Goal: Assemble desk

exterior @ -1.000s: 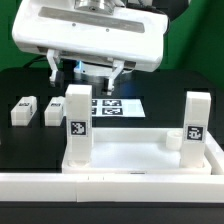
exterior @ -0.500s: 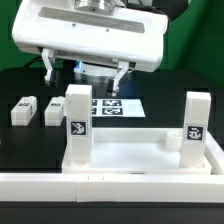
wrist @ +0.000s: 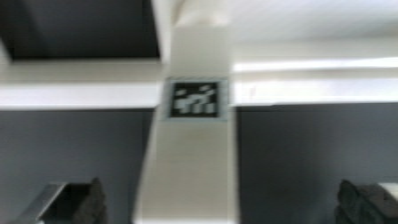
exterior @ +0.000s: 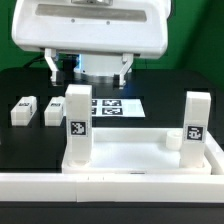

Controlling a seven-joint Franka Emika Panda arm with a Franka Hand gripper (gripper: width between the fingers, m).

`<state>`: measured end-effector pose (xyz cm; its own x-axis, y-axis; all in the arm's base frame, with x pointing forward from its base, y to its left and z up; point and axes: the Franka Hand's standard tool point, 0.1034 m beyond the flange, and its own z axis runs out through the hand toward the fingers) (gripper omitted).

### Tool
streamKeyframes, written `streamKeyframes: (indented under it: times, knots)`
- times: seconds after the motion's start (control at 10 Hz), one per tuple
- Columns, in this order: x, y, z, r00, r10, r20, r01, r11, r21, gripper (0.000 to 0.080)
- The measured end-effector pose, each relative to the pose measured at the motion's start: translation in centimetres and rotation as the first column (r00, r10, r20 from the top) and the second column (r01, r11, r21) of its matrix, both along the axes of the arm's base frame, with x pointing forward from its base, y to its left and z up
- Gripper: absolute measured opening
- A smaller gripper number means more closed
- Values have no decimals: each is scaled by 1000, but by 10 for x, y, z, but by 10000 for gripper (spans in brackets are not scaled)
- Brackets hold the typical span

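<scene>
Desk slab (exterior: 130, 150) has left leg (exterior: 77, 125) and right leg (exterior: 197, 125) standing; we see two loose legs (exterior: 22, 110) mid-left; gripper (exterior: 88, 70) spread wide, empty.

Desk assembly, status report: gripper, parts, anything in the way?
Gripper open, empty, above one upright leg. Desk slab carries it and a second upright leg; two loose legs lie on the table. Nothing blocking.
</scene>
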<state>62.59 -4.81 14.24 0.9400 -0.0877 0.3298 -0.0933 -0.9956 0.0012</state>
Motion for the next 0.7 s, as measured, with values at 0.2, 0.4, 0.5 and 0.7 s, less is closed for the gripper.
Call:
streamKeyframes:
  times: [0.2,0.4,0.5,0.7]
  knots:
    - [-2,4,-8,991,5,-134,0,999,44,649]
    - [-8,-3,-12,968,17,-250,-1,998,66,649]
    - [-8,-5,-10,955,24,-295,0,997,81,649]
    - [-1,-8,-7,964,18,-265,0,998,70,649]
